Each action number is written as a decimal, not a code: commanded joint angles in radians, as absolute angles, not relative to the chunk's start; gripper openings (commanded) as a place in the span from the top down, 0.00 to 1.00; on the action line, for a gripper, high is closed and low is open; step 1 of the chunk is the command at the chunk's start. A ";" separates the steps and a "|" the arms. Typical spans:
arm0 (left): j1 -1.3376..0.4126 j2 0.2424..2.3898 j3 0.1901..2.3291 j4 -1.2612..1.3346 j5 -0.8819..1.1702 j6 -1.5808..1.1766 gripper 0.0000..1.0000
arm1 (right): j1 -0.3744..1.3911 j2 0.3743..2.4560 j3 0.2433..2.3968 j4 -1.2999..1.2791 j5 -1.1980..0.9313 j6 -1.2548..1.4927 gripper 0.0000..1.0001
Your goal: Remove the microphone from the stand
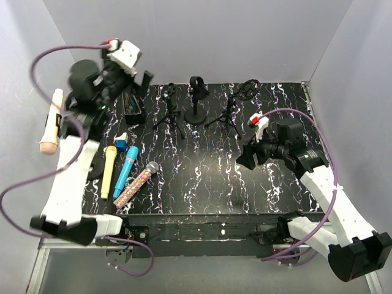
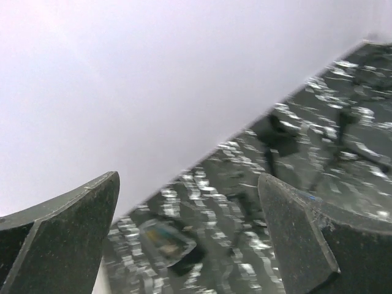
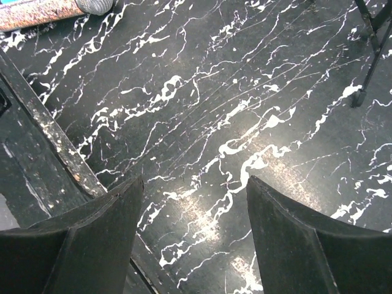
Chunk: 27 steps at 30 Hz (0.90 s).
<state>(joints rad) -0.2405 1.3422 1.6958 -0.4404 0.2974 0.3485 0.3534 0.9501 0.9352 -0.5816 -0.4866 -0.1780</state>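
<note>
Three black stands are at the back of the marble table: a tripod, a round-base stand and a second tripod. I see no microphone in their clips. A cream microphone with a pink head is at the far left, beyond the table edge; what holds it is unclear. My left gripper is open and empty, raised over the back left corner. My right gripper is open and empty, low over the table's right half.
A yellow microphone, a blue one and a glitter pink one lie at the left front. A small black box sits under the left gripper. White walls enclose the table.
</note>
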 commanded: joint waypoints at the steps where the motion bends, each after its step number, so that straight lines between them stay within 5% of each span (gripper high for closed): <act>1: -0.232 1.211 1.744 -0.692 -0.073 0.583 0.02 | 0.348 1.011 1.020 -0.519 -0.538 -0.114 0.25; 7: -0.126 1.209 1.850 -0.938 -0.408 0.601 0.02 | 0.350 1.098 1.110 -0.570 -0.584 -0.095 0.25; 20: -0.029 1.268 1.874 -1.161 -0.561 0.635 0.02 | 0.350 1.212 1.334 -1.011 -0.560 -0.395 0.24; 27: -0.002 1.305 1.882 -1.243 -0.537 0.517 0.02 | 0.350 1.284 1.364 -0.891 -0.606 -0.341 0.24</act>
<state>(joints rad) -0.0181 1.2972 1.8488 -1.1831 -0.5060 0.5713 0.3534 1.2598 1.3022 -0.9367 -0.5587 -0.3607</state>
